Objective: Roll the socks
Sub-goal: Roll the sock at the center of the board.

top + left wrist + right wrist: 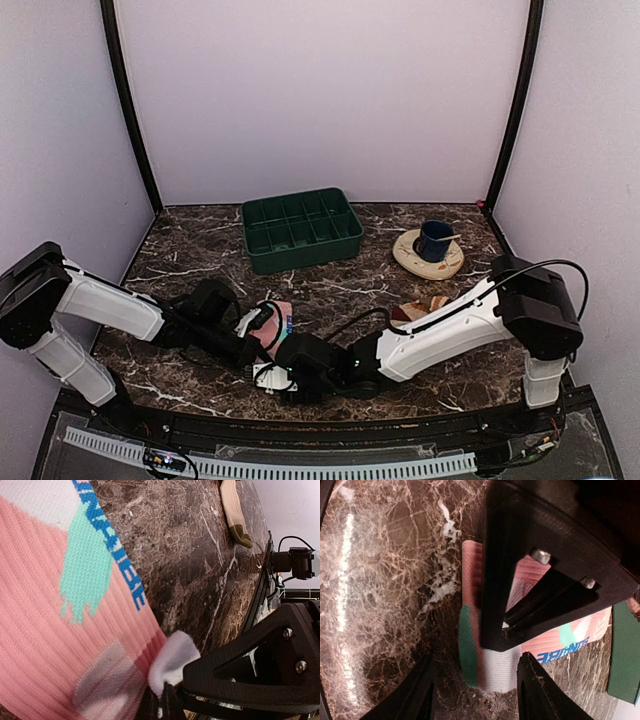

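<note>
Top view: the pink sock (281,318) lies low centre of frame on the table (200,250), with both grippers crowded onto it. The left gripper (262,336) reaches in from the left. The right gripper (278,378) comes from the right, at the sock's near end. The tan sock (425,308) sits right of centre beside the right forearm, apart from the pink one, with nothing on it. Both arms are about equally near the pink sock. Only the right is near the tan one.

Left wrist view: the pink sock fills the left of frame, long axis running from top left down to bottom centre. The left jaws are pressed together, pinching the sock's white end at bottom centre. The tan sock shows small at upper right.

Right wrist view: the right fingers (422,692) are spread at the bottom of frame, one on each side of the sock's white-and-teal end. Whether they touch it, I cannot tell. The sock runs away from them toward the right edge, passing under the left gripper at frame centre. A green tray (625,650) shows at the right edge.

Judgement: the roll looks barely begun. The next move depends on that end sitting between the open right fingers, ready to be gripped and turned along the sock's length.
</note>
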Controlling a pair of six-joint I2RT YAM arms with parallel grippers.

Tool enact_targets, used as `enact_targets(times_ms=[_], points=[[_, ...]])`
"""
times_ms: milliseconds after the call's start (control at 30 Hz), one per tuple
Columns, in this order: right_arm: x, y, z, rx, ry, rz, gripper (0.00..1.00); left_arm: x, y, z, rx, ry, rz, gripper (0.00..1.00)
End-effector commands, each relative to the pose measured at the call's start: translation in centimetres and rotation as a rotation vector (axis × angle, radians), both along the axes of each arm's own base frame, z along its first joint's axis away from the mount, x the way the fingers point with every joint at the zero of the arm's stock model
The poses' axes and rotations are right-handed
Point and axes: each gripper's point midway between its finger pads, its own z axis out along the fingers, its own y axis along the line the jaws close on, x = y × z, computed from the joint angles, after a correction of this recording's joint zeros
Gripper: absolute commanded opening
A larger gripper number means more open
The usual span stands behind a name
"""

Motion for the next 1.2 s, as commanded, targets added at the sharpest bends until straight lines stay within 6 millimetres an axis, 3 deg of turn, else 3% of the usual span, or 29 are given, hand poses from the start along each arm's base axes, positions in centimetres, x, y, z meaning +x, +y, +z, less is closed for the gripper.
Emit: enact_targets(times_ms=[0,233,433,833,1167], points=[[0.5,0.8,0.3,-0.006,-0.057,0.008,0.50,-1.1,0.7,-0.8,0.013,0.042,-0.020,0.00],[1.6,0.2,-0.4,-0.040,-0.068,-0.006,0.49,-1.4,0.7,-0.8,0.004,0.051,-0.033,0.00],[2.1,-0.3,-0.8,-0.076,-0.051,0.010,0.39,-1.4,0.7,-0.8,0.004,0.054,-0.037,0.00],[1.4,-0.7,-2.3,-0.145,0.005,0.063,0.35,-1.3,0.6,-0.6,-0.013,0.059,-0.045,0.00],[1.3,-0.9,-3.6,-0.201,0.011,0.086,0.22,-1.6,0.3,-0.5,-0.033,0.074,-0.059,0.00]])
